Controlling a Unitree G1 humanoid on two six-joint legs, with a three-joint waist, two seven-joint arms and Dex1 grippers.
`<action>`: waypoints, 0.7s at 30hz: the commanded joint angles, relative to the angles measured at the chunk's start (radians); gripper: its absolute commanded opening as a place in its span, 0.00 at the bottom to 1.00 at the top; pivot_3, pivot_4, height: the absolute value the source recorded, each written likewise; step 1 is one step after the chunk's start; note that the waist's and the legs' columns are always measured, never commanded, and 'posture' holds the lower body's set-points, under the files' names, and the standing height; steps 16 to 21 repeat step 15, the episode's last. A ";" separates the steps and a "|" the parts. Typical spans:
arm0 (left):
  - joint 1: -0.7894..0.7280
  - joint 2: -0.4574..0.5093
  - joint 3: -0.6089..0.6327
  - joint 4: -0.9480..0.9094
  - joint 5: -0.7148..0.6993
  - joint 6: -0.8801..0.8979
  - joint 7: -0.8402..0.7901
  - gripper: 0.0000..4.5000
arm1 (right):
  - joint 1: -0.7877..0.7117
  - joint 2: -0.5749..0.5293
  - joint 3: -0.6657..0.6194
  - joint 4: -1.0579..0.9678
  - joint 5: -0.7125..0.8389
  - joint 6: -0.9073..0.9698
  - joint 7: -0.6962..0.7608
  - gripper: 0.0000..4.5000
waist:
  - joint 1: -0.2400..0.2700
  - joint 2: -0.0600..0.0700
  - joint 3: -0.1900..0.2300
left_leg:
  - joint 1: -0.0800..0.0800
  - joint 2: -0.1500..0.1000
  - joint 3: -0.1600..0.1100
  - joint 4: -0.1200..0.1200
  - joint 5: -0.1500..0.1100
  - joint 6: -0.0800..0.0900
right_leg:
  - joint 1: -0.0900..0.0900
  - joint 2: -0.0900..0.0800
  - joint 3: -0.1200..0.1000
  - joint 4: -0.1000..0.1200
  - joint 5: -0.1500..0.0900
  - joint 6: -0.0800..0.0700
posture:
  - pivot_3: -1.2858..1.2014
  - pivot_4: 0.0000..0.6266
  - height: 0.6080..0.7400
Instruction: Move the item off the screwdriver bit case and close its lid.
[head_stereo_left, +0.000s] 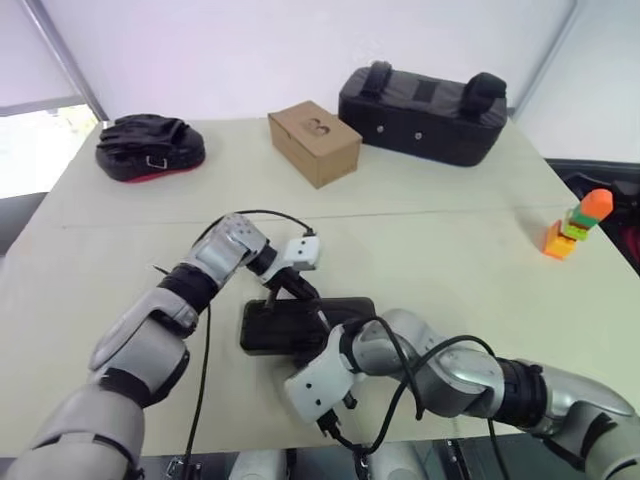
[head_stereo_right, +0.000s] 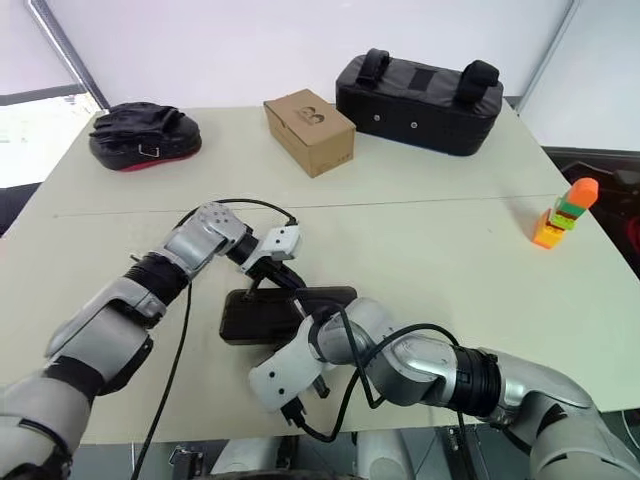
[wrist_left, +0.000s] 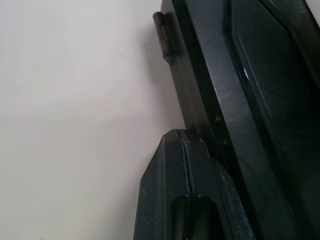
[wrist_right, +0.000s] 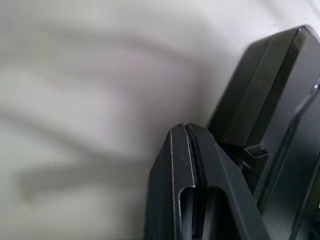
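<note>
The screwdriver bit case (head_stereo_left: 290, 326) lies flat near the table's front edge, a dark rectangle with its lid (wrist_left: 260, 85) down on it. My left gripper (wrist_left: 186, 137) is shut, its tips resting at the case's far long edge, near a small black latch tab (wrist_left: 162, 30). My right gripper (wrist_right: 189, 129) is shut too and presses against the case's near side beside a small clip (wrist_right: 257, 150). Neither holds anything. The item (head_stereo_left: 577, 222), a tower of orange, green and yellow blocks, stands upright on the table far to the right, well clear of the case.
A brown cardboard box (head_stereo_left: 314, 142) and a large black padded bag (head_stereo_left: 425, 112) sit at the back of the table (head_stereo_left: 460, 250). A black and red padded mitt (head_stereo_left: 150, 148) lies at the back left. Cables loop from both wrists over the table front.
</note>
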 joint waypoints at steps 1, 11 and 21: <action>0.023 -0.123 0.016 0.190 0.108 -0.126 0.094 0.00 | 0.032 -0.002 -0.224 -0.056 0.069 0.182 0.032 0.01 | 0.023 -0.001 -0.002 | 0.001 -0.001 0.000 0.001 0.000 0.000 | 0.002 -0.001 0.000 -0.001 0.000 0.000 | 0.52 0.24 1.00; 0.028 -0.033 0.419 -0.017 -0.119 0.145 0.068 0.00 | 0.201 0.195 -1.133 -0.423 0.736 0.920 0.374 0.01 | 0.004 -0.002 0.000 | -0.008 -0.007 -0.011 0.011 -0.003 0.005 | 0.000 -0.001 -0.001 0.003 0.000 0.003 | 0.52 0.24 1.00; 0.212 0.101 0.612 -0.399 -0.216 0.343 0.229 0.00 | 0.226 0.138 -1.309 -0.183 0.703 0.791 0.218 0.01 | -0.012 -0.001 0.000 | -0.008 -0.005 -0.011 0.008 -0.003 0.005 | -0.005 -0.001 0.001 0.005 0.000 0.004 | 0.52 0.24 1.00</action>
